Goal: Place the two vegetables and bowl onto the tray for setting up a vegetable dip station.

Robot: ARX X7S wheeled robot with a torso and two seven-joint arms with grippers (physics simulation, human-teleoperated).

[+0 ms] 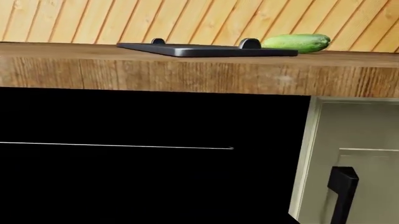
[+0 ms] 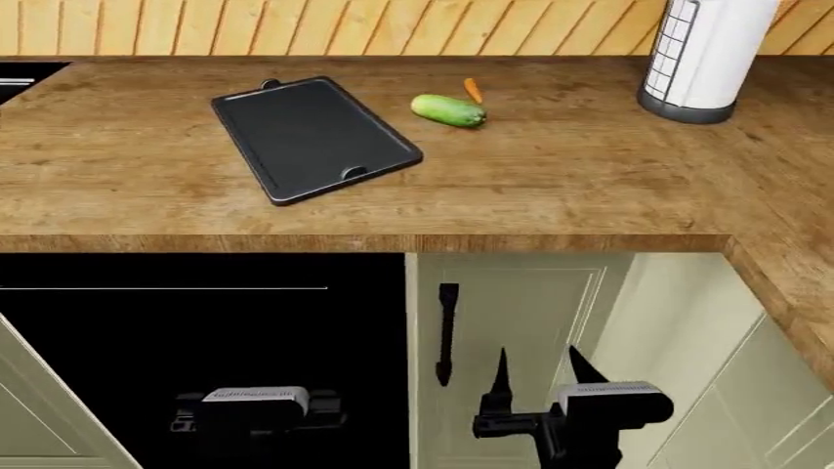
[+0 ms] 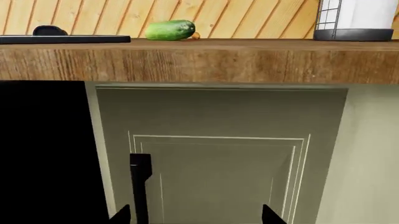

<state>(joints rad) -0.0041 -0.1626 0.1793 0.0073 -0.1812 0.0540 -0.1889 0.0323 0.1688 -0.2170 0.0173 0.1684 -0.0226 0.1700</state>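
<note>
1. Clearly nothing placed yet: tray [image 2: 314,137] bare on the wooden counter [image 2: 548,186], at a slant, with small end tabs.
2. Cucumber [image 2: 450,109] lying on its side just beside the tray, toward the paper towel holder [image 2: 704,59]; carrot [image 2: 474,90] right behind it, near or maybe touching, cannot say which.
3. Bowl not to be found in any view.
4. Right gripper [image 2: 537,369] low, in front of the cabinet door [image 2: 521,322] and below the counter edge, two pointed fingers well apart and holding nothing.
5. Left gripper [image 2: 256,408] also low, before the dark opening; only the body visible, so open or closed cannot be told.
6. Cucumber probably firm, smooth, a little slippery and ready to roll; best taken across the middle, jaws square to its length.
7. Carrot likely light, stiff and thin; better taken near the thicker end, since the tip could slip out.
8. Tray looking rigid with a raised rim, probably enough to stop rolling.
9. No brand, label or readable writing anywhere.
</note>
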